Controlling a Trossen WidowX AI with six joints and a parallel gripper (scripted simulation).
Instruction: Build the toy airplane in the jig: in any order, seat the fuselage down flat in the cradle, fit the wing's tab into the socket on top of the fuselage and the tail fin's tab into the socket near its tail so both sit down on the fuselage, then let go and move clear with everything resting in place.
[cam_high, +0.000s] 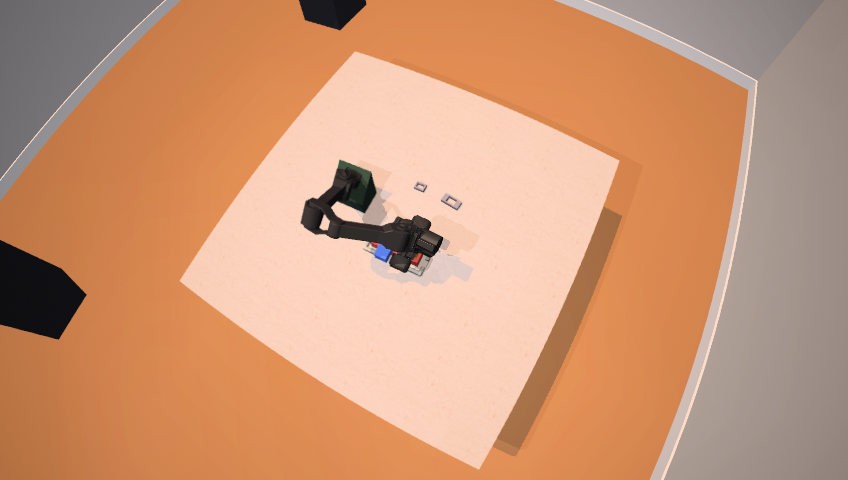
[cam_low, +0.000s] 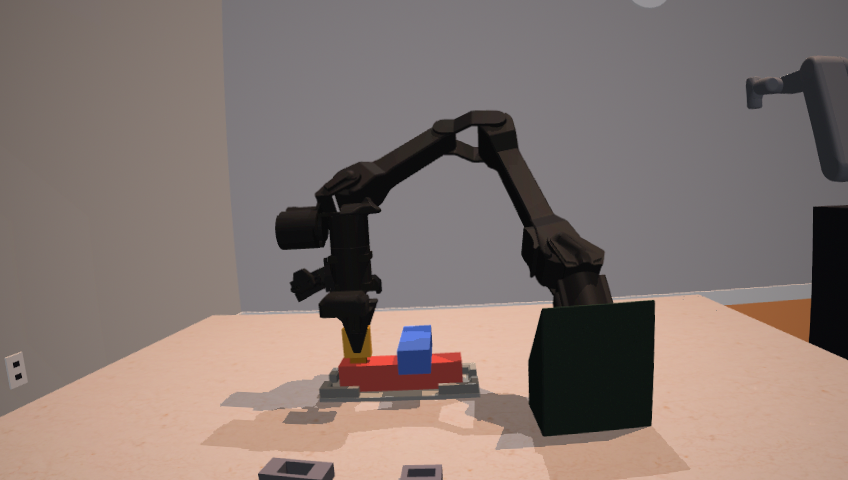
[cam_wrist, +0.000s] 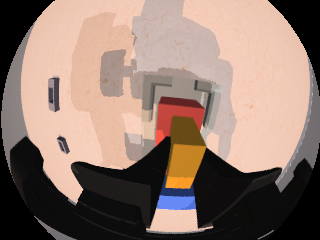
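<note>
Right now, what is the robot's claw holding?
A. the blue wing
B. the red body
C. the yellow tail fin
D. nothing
C: the gripper is shut on the yellow tail fin, at the end of the red fuselage; the blue wing stands apart.

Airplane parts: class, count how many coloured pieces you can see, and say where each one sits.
3. The red fuselage lies in the grey jig; the blue wing sits on it; the yellow tail fin is in the jaws at its end.

No readable text in any view.
No words, labels, brand marks, numbers or signs can be read on any surface in the three views.
</note>
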